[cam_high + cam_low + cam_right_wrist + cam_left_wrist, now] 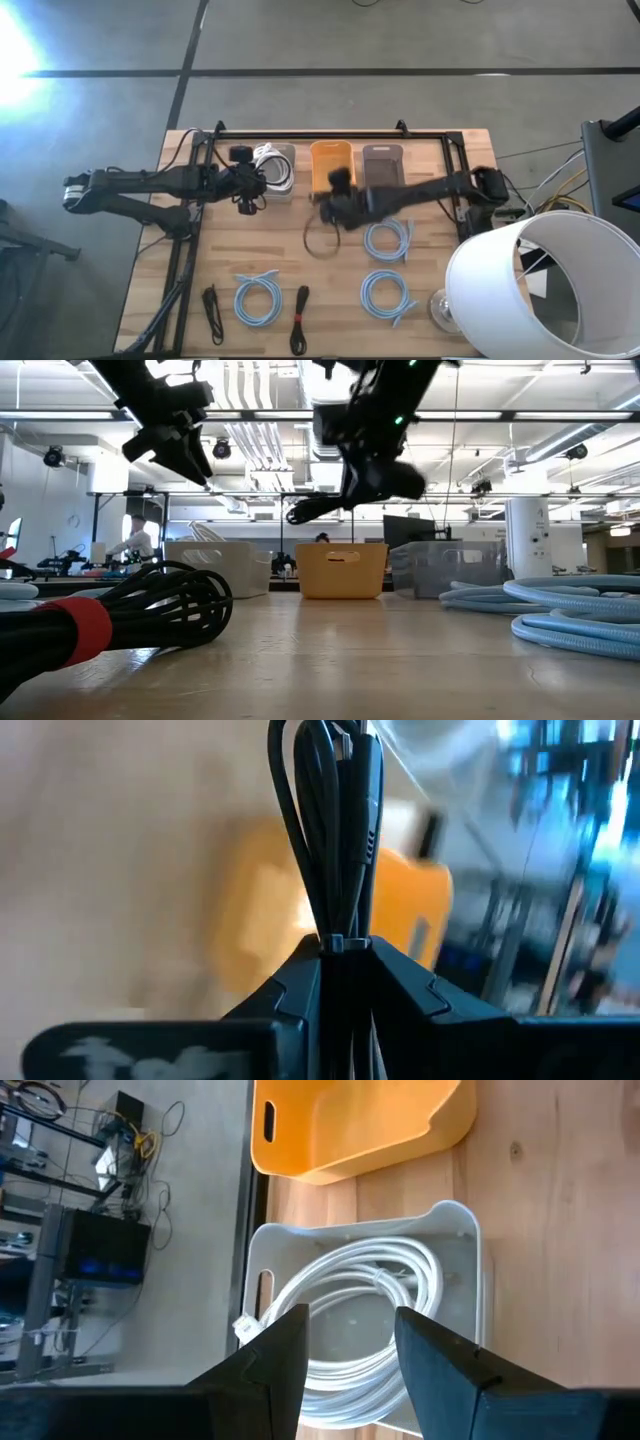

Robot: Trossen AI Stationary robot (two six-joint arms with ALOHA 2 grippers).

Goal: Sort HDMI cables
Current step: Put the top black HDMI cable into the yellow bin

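My right gripper [341, 970] is shut on a narrow black HDMI bundle [330, 820] and hangs over the table's middle [338, 205], just near of the orange tray [330, 165]. My left gripper [350, 1350] is open and hovers above the clear tray [465, 1230], where white coils [350, 1290] lean up above the tray's rim. Three light-blue coils [388, 238] [388, 292] [258, 298] and two black bundles [212, 310] [300, 318] lie flat on the wood toward the near edge. My right gripper pinches the black bundle between its two fingers at the tied waist [340, 942], where a thin tie wraps the strands. The fingers lie across the strands, and the looped end [320, 760] runs out past the fingertips. In the low view the bundle [310, 508] is lifted clear of the table.
A grey tray [382, 165] stands to the right of the orange one along the far edge. A large white lampshade [530, 290] covers the near right corner. A black frame rail [330, 135] runs behind the trays. Bare wood lies between the coils.
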